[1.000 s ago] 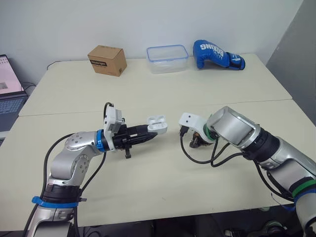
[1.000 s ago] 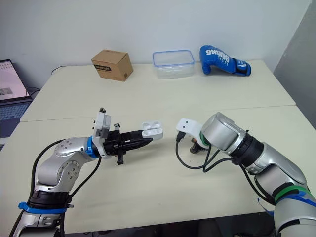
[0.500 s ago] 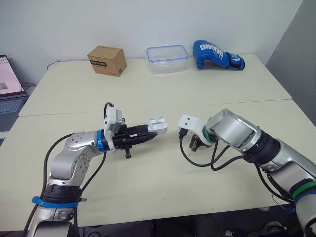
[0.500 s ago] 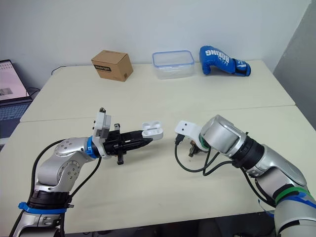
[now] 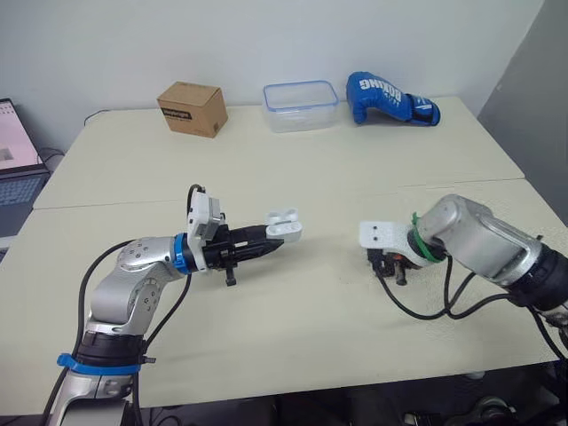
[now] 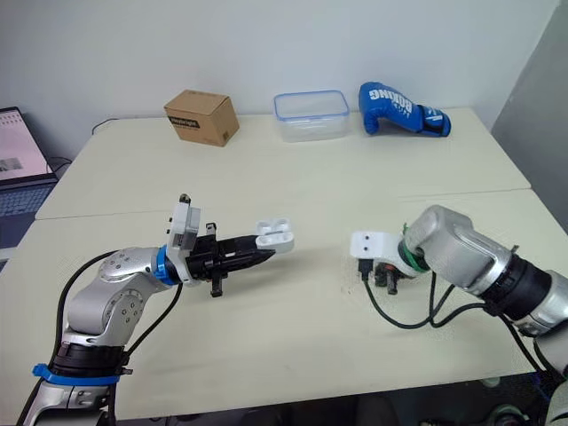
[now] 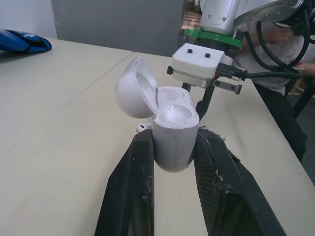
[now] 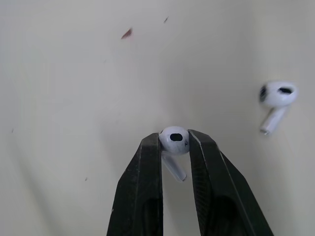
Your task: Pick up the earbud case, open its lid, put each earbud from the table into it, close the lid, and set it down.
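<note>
The white earbud case (image 5: 284, 227) is held just above the table's middle, its lid (image 7: 134, 88) swung open, with my left gripper (image 5: 272, 240) shut on its body. To its right, low over the table, my right gripper (image 5: 395, 266) is shut on one white earbud (image 8: 173, 140), pinched by its head with the stem hanging below. A second earbud (image 8: 276, 96) lies loose on the table beside that gripper. In the left wrist view the right gripper (image 7: 204, 105) stands just beyond the open case (image 7: 172, 130).
Along the table's far edge stand a cardboard box (image 5: 193, 108), a clear plastic container (image 5: 300, 105) and a blue boxing glove (image 5: 390, 98). A laptop (image 5: 13, 169) sits at the far left. A person (image 7: 283, 59) is seated beyond the table's right side.
My right arm has swung to the right, away from the case, carrying its gripper toward the table's right half. The left arm and the open case have stayed put.
</note>
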`<state>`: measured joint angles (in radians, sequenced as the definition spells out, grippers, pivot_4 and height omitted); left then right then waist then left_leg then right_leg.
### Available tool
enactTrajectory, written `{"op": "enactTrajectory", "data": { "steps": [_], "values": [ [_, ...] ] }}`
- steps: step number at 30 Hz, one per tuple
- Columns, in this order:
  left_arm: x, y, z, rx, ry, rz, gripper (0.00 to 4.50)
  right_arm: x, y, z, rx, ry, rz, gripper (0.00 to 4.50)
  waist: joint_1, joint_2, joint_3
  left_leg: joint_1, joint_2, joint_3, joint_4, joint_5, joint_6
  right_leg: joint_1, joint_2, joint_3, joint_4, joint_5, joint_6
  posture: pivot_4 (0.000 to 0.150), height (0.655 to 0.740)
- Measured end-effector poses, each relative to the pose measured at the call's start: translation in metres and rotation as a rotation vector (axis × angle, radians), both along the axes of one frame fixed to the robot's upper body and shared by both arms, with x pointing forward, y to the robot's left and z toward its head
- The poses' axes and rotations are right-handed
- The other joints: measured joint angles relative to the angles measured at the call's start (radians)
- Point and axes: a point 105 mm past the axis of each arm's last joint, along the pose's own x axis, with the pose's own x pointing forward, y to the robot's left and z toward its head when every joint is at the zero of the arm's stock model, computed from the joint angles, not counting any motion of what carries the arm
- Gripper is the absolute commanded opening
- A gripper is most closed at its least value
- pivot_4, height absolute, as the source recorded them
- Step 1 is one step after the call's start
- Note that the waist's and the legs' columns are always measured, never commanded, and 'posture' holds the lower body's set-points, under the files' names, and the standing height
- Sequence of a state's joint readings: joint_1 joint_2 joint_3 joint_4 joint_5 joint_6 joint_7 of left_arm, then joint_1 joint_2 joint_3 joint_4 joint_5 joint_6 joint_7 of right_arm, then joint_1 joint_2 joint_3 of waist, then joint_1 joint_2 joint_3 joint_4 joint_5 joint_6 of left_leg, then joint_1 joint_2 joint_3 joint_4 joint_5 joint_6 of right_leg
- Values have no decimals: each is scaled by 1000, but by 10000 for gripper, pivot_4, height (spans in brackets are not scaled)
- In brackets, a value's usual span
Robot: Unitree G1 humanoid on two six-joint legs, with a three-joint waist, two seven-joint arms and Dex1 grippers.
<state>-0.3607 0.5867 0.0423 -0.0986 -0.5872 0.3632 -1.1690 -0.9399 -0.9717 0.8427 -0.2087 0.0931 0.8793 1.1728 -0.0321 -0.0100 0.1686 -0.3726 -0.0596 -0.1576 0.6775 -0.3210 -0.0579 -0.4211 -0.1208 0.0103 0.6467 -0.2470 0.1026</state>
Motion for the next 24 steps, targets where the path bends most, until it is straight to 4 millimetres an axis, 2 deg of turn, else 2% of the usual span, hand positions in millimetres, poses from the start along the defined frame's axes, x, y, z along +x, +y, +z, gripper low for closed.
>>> {"op": "enactTrajectory", "data": {
  "steps": [4, 12, 14, 18, 24],
  "values": [
    [-1, -1, 1, 2, -6, -6, 7576, -5, -13, -7, -43, 8, 98, 4023, 0, 0, 0, 0, 0, 0, 0, 0, 0, 1, 0, 0, -1, 0, 0, 1500, 7307],
    [-1, -1, 0, 3, -5, -5, 7576, -3, -17, -8, -56, -6, 161, 4023, 2, -1, 0, 1, 0, 0, 1, 0, 0, 1, 0, 0, 0, 0, 0, 1500, 7307],
    [-2, -1, 0, 4, -4, -5, 7576, -3, -17, -8, -55, -5, 159, 12272, 2, -1, 0, 1, 0, 0, 1, 0, 0, 1, 0, 0, 0, 0, 0, 1500, 7307],
    [-2, 0, 0, 7, -5, -5, 7576, -1, -20, -6, -73, -35, 171, 23457, 2, -1, 0, 0, 0, -1, 1, 0, 0, 1, 0, 0, -1, 0, 0, 1500, 7307],
    [-2, 0, 0, 9, -5, -5, 7576, -7, -21, -5, -141, -52, 236, 23457, 3, -1, 0, 0, 0, -1, 1, 0, 0, 1, 0, 0, 0, 0, 0, 1500, 7307]
  ]
}}
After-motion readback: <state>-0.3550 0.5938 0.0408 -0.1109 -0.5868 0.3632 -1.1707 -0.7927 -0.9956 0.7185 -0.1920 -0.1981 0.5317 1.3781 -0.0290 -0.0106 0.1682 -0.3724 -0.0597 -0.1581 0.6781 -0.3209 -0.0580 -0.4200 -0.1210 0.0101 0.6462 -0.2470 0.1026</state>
